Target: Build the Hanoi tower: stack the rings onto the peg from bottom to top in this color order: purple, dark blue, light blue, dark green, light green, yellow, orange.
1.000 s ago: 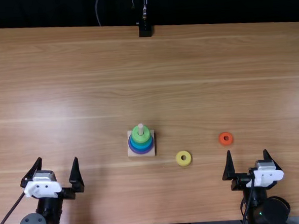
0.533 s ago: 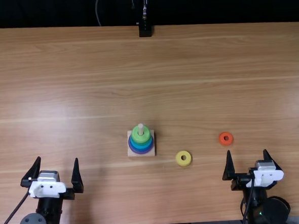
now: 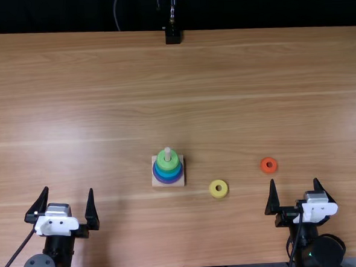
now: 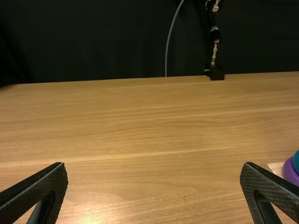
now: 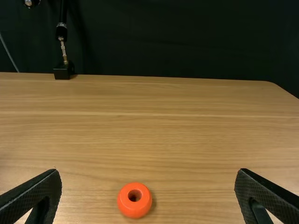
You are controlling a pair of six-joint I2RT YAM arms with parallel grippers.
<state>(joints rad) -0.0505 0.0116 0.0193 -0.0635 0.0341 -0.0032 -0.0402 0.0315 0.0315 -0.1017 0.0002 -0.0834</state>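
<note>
Table (image 3: 234, 69): light brown, streaked with paler grain. Base (image 3: 182, 183) and peg (image 3: 167, 152): pale wood tone. Stack (image 3: 168, 165): purple, blues, greens, the uppermost light. Loose rings: one yellow (image 3: 213, 190), one orange (image 3: 263, 165). Left hand (image 3: 69, 188), right hand (image 3: 294, 180): black fingers (image 4: 39, 186), finely cross-hatched.

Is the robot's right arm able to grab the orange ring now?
Probably yes: the right end effector is open, the orange ring lies a little ahead of it on the table, and nothing stands between them.
</note>
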